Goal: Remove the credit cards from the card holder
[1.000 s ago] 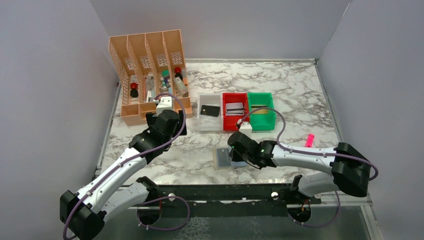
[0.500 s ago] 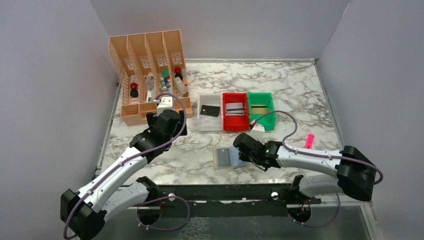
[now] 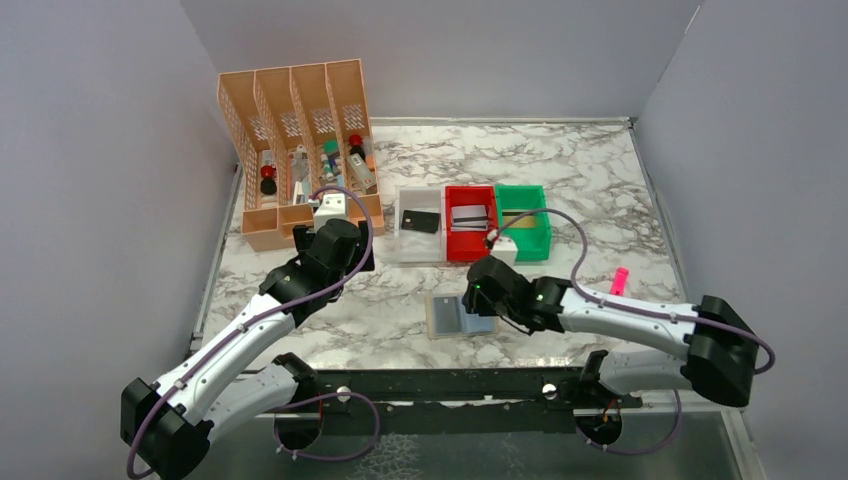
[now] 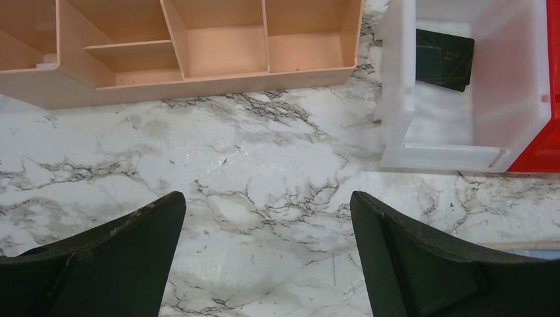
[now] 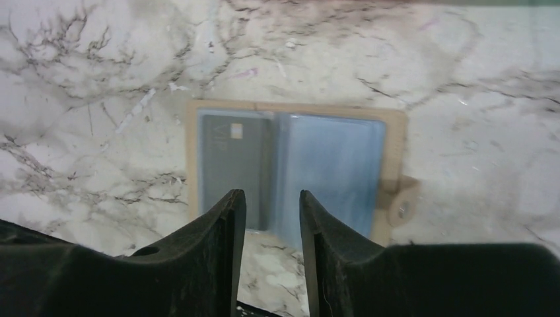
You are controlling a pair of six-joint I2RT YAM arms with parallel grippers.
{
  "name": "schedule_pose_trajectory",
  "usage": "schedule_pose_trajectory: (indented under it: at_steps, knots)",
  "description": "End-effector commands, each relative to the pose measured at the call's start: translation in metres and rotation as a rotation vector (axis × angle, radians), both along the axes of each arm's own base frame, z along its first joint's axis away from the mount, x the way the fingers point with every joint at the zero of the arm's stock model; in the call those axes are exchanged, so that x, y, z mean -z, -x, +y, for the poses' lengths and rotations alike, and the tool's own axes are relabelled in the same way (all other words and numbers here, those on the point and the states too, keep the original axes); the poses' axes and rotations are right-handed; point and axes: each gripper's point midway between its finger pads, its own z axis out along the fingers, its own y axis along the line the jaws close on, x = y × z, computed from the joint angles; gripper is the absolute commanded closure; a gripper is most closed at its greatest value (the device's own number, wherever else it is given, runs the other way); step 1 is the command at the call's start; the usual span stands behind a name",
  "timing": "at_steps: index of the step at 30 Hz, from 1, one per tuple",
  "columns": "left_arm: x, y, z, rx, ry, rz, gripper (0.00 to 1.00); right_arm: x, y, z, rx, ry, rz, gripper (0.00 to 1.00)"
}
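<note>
Card holder (image 5: 330, 165) lies open, partly hidden by the narrowly parted, empty right end effector (image 5: 271, 201); left end effector (image 4: 267, 205) wide.

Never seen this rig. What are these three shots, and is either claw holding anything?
Two robot arms are bolted at the near edge of a marble table. The wide picture looks down from above. The other two come from a camera on each wrist, so the dark shapes at the bottom are fingers. The left gripper is wide open and empty. The right gripper hovers slightly open, empty, over the card holder, which lies open with what looks like a grey card inside. A black card lies in the white bin. An orange organizer and pink marker are there too.
</note>
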Motion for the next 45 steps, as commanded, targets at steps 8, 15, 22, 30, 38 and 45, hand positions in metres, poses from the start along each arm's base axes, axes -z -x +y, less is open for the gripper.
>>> schedule_pose_trajectory:
  at_steps: [8, 15, 22, 30, 38, 45]
  knots:
    - [-0.006, 0.001, 0.003, -0.008, 0.021, -0.025, 0.01, 0.02, 0.016, 0.071, -0.227, 0.116, 0.045, 0.5]
    - [-0.005, 0.001, 0.002, -0.003, 0.022, -0.02, 0.01, 0.04, 0.019, 0.072, -0.218, 0.22, 0.077, 0.48]
    - [-0.006, 0.001, 0.004, -0.013, 0.016, -0.024, 0.01, 0.046, 0.018, 0.076, -0.237, 0.246, 0.079, 0.45]
    - [-0.009, 0.002, 0.004, -0.01, 0.03, -0.033, 0.01, 0.063, 0.02, 0.075, -0.235, 0.289, 0.115, 0.45]
    - [-0.01, 0.003, 0.002, -0.005, 0.039, -0.034, 0.01, 0.072, 0.018, 0.06, -0.18, 0.374, 0.136, 0.55]
    - [-0.01, 0.003, 0.003, -0.007, 0.038, -0.036, 0.01, 0.059, 0.015, 0.066, -0.172, 0.312, 0.1, 0.75]
